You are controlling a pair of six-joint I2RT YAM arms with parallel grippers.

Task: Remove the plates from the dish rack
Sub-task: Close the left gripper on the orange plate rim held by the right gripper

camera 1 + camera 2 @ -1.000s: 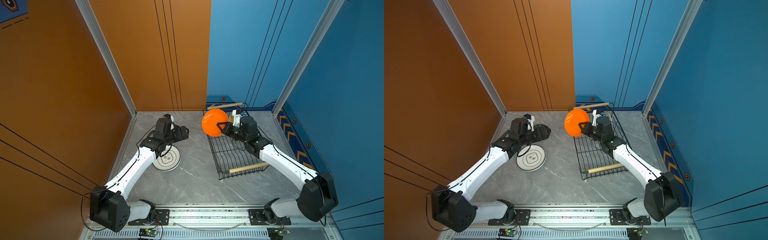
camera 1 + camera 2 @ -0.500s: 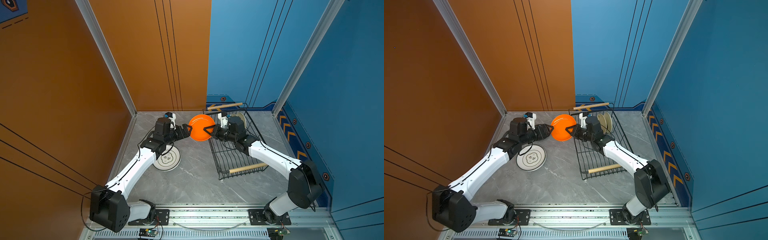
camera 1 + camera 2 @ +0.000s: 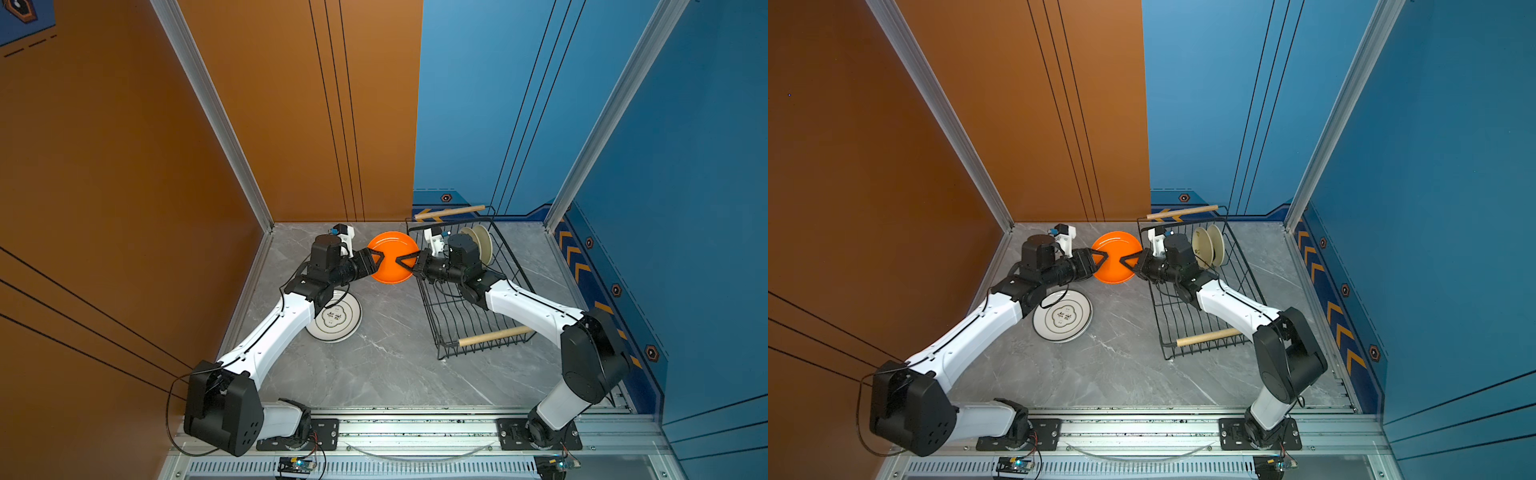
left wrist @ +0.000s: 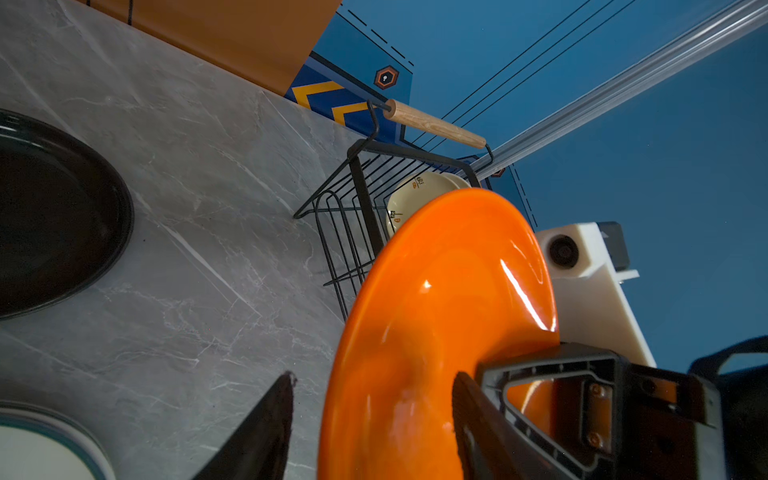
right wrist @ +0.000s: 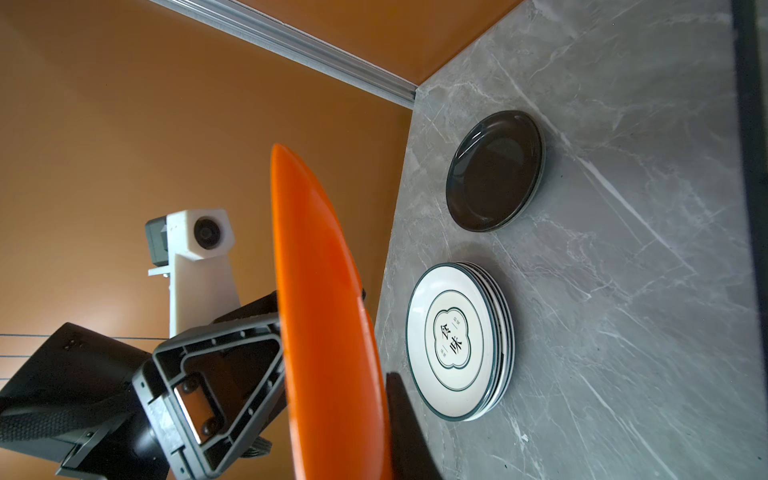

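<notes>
In both top views the dish rack, along the tabletop's right edge, holds two upright cream plates. The right gripper clamps an orange plate in the air beside the rack's far-left corner. Left wrist view: the left gripper straddles that plate's rim, jaws partly open, one finger off it.

orange plate; black plate; white plates, dark-green rims, black-character motif; cream plates; black rack; grey-veined tabletop.

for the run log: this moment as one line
handover | orange plate: midair | right pincer: shut on rim | left pincer: open, astride opposite rim
</notes>
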